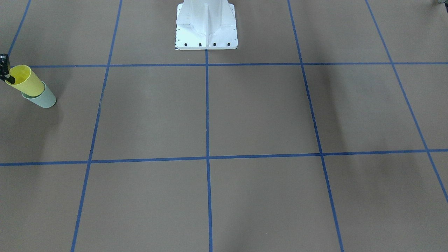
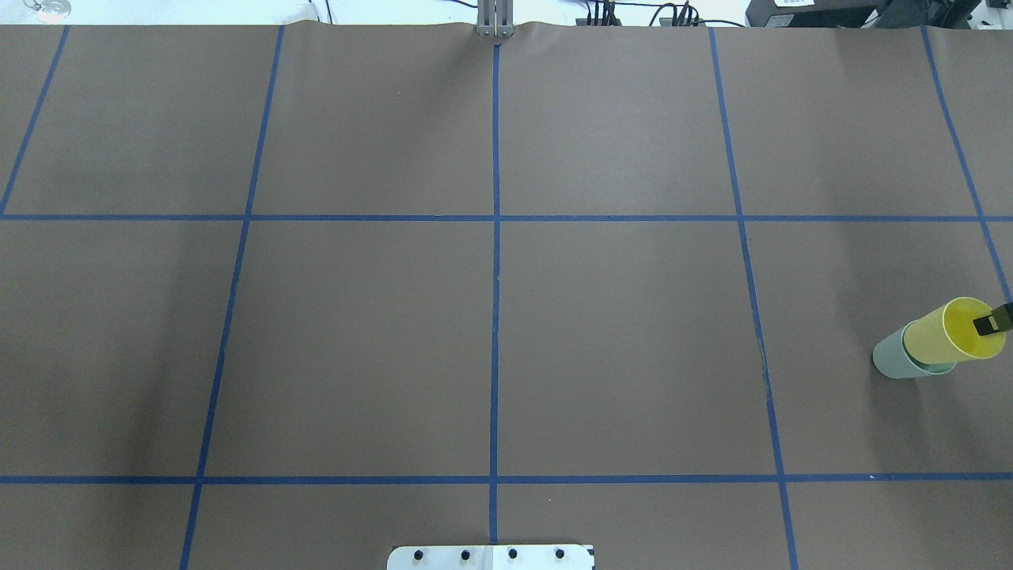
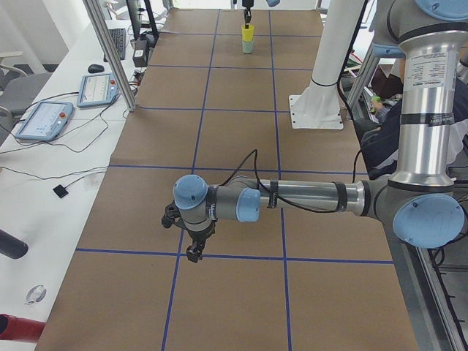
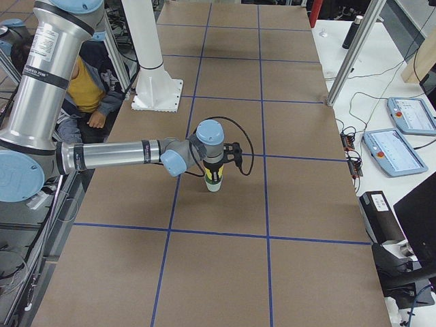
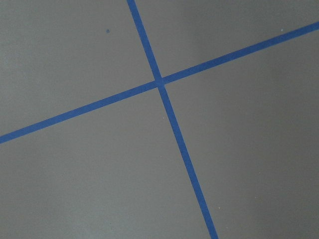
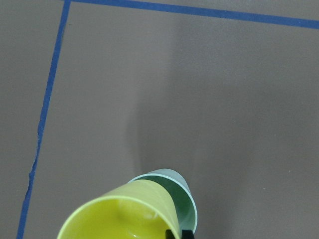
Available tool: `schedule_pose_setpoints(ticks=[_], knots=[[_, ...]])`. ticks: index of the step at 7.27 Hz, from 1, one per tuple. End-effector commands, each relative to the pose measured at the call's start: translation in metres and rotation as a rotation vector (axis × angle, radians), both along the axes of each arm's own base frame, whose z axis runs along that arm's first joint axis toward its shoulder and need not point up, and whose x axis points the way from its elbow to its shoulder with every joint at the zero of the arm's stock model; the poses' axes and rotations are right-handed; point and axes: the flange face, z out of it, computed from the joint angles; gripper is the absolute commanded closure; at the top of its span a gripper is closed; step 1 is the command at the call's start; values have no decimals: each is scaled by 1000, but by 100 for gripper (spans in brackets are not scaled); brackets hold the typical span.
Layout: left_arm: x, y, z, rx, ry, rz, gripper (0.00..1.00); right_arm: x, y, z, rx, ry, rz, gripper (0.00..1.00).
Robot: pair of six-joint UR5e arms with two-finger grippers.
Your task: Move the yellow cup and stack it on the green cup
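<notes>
Nearest to us, in the view from the table's left end, the left gripper (image 3: pixel 194 253) points down over the brown table (image 2: pixel 356 340) on an arm stretched out level, close by a crossing of the blue tape lines (image 5: pixel 159 82). Its own wrist camera shows only that crossing and none of its fingers, so we cannot tell whether its jaws stand apart or together. Farther along, the robot's white pedestal (image 3: pixel 318 102) stands at the table's edge, midway down its length. At the far end, well apart from the left arm, we find both cups together. The green cup (image 2: pixel 890 358) stands upright on the table near the right edge of the overhead view, in the middle row of the tape grid and to the right of the right-hand tape line. The yellow cup (image 2: pixel 942 336) sits nested in its mouth, with most of the yellow wall showing above the green rim. The right gripper (image 2: pixel 995 323) comes down from above and is closed on the yellow cup's rim, one dark finger reaching inside the mouth. From the right wrist camera we look down into the yellow cup, with the green rim showing as a crescent just beyond it.
</notes>
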Motion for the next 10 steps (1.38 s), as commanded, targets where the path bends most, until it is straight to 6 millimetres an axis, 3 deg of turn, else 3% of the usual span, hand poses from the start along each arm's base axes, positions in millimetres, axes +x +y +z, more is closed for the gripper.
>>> schedule_pose_setpoints(ticks=[1,5,6,7,10], knots=[[0,0,1,-1,0,-1,0,-3,0,0,3,3,-8,100],[0,0,1,-1,0,-1,0,-1,1,4,8,18,-4,91],[0,1,1,-2,0,1,0,-2,1,4,11,19,-6,36],[0,0,0,1,0,1,0,-2,2,4,21,20,-4,1],[0,0,2,11,1,-1,0,-2,1,5,28,25,-9,0]])
